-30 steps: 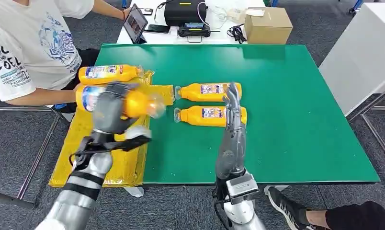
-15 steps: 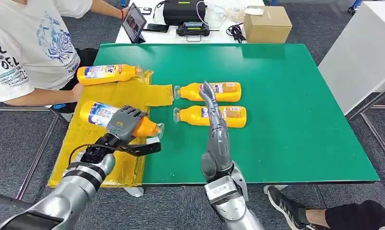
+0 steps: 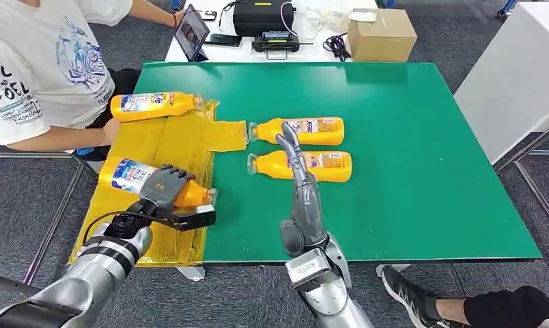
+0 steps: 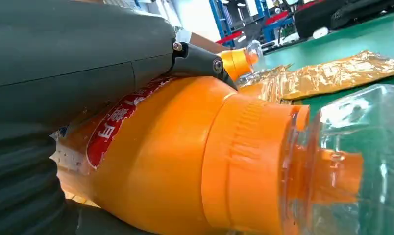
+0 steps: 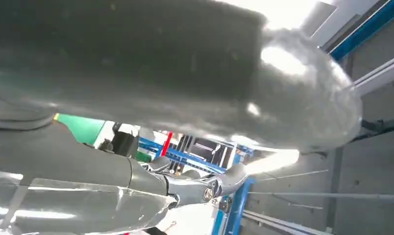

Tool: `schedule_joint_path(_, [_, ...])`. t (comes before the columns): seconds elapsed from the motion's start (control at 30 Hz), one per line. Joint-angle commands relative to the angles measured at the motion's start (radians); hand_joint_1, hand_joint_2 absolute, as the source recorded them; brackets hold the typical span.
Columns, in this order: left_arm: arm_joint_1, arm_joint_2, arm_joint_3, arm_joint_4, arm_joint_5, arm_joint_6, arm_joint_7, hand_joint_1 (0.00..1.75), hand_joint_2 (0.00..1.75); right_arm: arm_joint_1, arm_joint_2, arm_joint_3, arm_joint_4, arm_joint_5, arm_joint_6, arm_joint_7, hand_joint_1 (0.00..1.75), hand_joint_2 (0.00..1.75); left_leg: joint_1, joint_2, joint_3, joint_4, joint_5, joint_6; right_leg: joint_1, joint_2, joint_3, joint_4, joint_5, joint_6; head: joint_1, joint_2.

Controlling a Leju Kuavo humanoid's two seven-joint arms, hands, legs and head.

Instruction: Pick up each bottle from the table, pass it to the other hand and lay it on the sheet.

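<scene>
at the far left of my head view a person in a white printed t-shirt sits beside the green table, one forearm resting near the edge of the yellow sheet. the crinkled sheet covers the table's left edge and hangs partly over it. one orange bottle lies on its side at the sheet's far end, its clear cap pointing right.

nearer to me, my left hand grasps a second orange bottle, fingers wrapped over its body. this held bottle lies nearly flat, low over the near part of the sheet, label end to the left and clear cap to the right; i cannot tell whether it touches the sheet. in the left wrist view the held bottle sits close up under the dark fingers, with its clear cap in front.

moving right, two more orange bottles lie on the bare green surface, parallel, caps pointing left toward the sheet: the farther bottle and the nearer bottle. my right hand hovers above them with fingers straight and released, holding nothing.

beyond the table's far edge a white side table carries a tablet, a black case and a cardboard box.
</scene>
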Motion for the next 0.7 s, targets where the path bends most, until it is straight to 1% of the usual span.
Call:
schedule_joint_path(0.03, [-0.074,0.024,0.004,0.109,0.013,-0.084,-0.008,1.75,1.75,-0.030,-0.011,0.003,0.087,0.012,0.018,0.010,0.00,0.00,0.001,0.002,0.003,0.000,-0.001,-0.001,0.001,0.001,0.003,-0.001,0.000,-0.002,0.000,0.000])
schedule_joint_path(0.07, [-0.076,0.021,0.013,0.112,0.017,-0.091,0.000,1.75,1.75,-0.029,-0.010,0.003,0.091,0.012,0.020,0.010,0.00,0.00,0.002,0.002,0.005,0.001,-0.003,-0.002,0.003,0.002,0.005,-0.001,-0.001,-0.003,0.000,0.000])
schedule_joint_path(0.13, [-0.078,0.017,0.042,0.114,0.048,-0.112,-0.016,1.75,1.75,-0.028,-0.009,0.011,0.100,0.018,0.030,0.015,0.00,0.00,0.001,0.002,0.003,0.000,-0.001,-0.001,0.001,0.001,0.003,-0.001,0.000,-0.002,0.000,0.000])
schedule_joint_path(0.23, [-0.072,0.011,0.086,0.116,0.094,-0.131,-0.035,1.75,1.75,-0.026,-0.007,0.015,0.113,0.020,0.032,0.017,0.00,0.00,0.002,0.002,0.004,0.000,-0.002,-0.002,0.002,0.002,0.004,-0.001,-0.001,-0.002,0.000,0.000])
schedule_joint_path(0.27, [-0.067,0.002,0.114,0.114,0.128,-0.156,-0.064,1.75,1.75,-0.026,-0.005,0.010,0.118,0.011,0.040,0.025,0.00,0.00,0.001,0.002,0.003,-0.001,-0.001,-0.001,0.001,0.002,0.003,-0.001,0.000,-0.002,0.000,0.000])
schedule_joint_path(0.3, [-0.060,-0.006,0.133,0.107,0.153,-0.166,-0.091,1.75,1.75,-0.023,-0.001,0.002,0.119,-0.001,0.048,0.027,0.00,0.00,0.002,0.002,0.006,0.000,-0.003,-0.002,0.002,0.002,0.006,-0.001,-0.001,-0.003,0.000,0.000])
schedule_joint_path(0.33, [-0.054,-0.018,0.159,0.104,0.191,-0.190,-0.124,1.69,1.75,-0.024,0.000,-0.002,0.123,-0.007,0.052,0.028,0.00,0.00,0.002,0.002,0.005,-0.001,-0.002,-0.002,0.002,0.001,0.005,-0.001,-0.001,-0.002,0.000,0.000])
schedule_joint_path(0.37, [-0.047,-0.030,0.186,0.102,0.238,-0.233,-0.166,1.47,1.75,-0.029,0.000,-0.005,0.134,-0.003,0.049,0.028,0.00,0.00,0.001,0.001,0.004,-0.001,-0.001,-0.001,0.001,0.001,0.004,-0.001,-0.001,-0.001,0.000,0.000])
schedule_joint_path(0.4, [-0.040,-0.036,0.195,0.097,0.259,-0.252,-0.184,0.72,1.75,-0.032,0.003,-0.007,0.143,-0.015,0.062,0.032,0.00,0.00,0.002,0.002,0.006,-0.001,-0.003,-0.002,0.002,0.001,0.006,-0.001,-0.002,-0.002,0.000,0.000])
schedule_joint_path(0.43, [-0.032,-0.044,0.215,0.098,0.306,-0.304,-0.223,0.12,1.75,-0.039,0.002,-0.003,0.157,-0.006,0.058,0.031,0.00,0.00,0.001,0.002,0.006,-0.001,-0.002,-0.002,0.002,0.001,0.006,-0.002,-0.001,-0.002,0.000,0.000])
schedule_joint_path(0.47, [-0.025,-0.045,0.217,0.099,0.324,-0.327,-0.240,0.00,1.75,-0.043,0.003,-0.003,0.168,-0.008,0.061,0.031,0.00,0.00,0.002,0.002,0.009,-0.001,-0.003,-0.002,0.003,0.001,0.009,-0.002,-0.002,-0.003,0.000,0.000])
schedule_joint_path(0.53, [-0.016,-0.046,0.228,0.103,0.358,-0.357,-0.261,0.00,1.75,-0.048,0.005,-0.001,0.181,-0.009,0.059,0.031,0.00,0.00,0.001,0.000,0.005,-0.001,-0.001,-0.001,0.001,0.000,0.005,-0.002,-0.001,-0.001,0.000,0.000])
schedule_joint_path(0.57, [-0.010,-0.041,0.232,0.105,0.372,-0.373,-0.273,0.00,1.75,-0.054,0.005,-0.001,0.191,-0.011,0.062,0.031,0.00,0.00,0.001,0.002,0.008,-0.001,-0.003,-0.002,0.001,0.002,0.008,-0.002,-0.002,-0.002,0.000,0.000])
schedule_joint_path(0.6, [-0.006,-0.040,0.240,0.106,0.393,-0.391,-0.287,0.00,1.75,-0.056,0.005,-0.003,0.198,-0.017,0.066,0.033,0.00,0.00,0.000,0.002,0.005,-0.001,-0.001,-0.001,0.000,0.002,0.005,-0.001,-0.001,-0.001,0.000,0.000])
schedule_joint_path(0.63, [0.000,-0.036,0.241,0.105,0.406,-0.402,-0.293,0.00,1.75,-0.059,0.003,-0.003,0.206,-0.024,0.078,0.041,0.00,0.00,0.001,0.004,0.008,-0.001,-0.003,-0.002,0.002,0.004,0.008,-0.002,-0.001,-0.002,0.000,0.000])
schedule_joint_path(0.67, [0.005,-0.035,0.251,0.104,0.428,-0.421,-0.306,0.00,1.75,-0.060,0.003,-0.006,0.213,-0.023,0.076,0.041,0.00,0.00,0.000,0.002,0.006,-0.002,-0.002,-0.001,0.000,0.002,0.006,-0.002,-0.001,-0.002,0.000,0.000])
schedule_joint_path(0.7, [0.011,-0.030,0.245,0.100,0.434,-0.427,-0.313,0.00,1.75,-0.064,0.003,-0.009,0.227,-0.036,0.091,0.045,0.00,0.00,0.001,0.002,0.008,-0.002,-0.002,-0.002,0.001,0.002,0.008,-0.002,-0.001,-0.003,0.000,0.000])
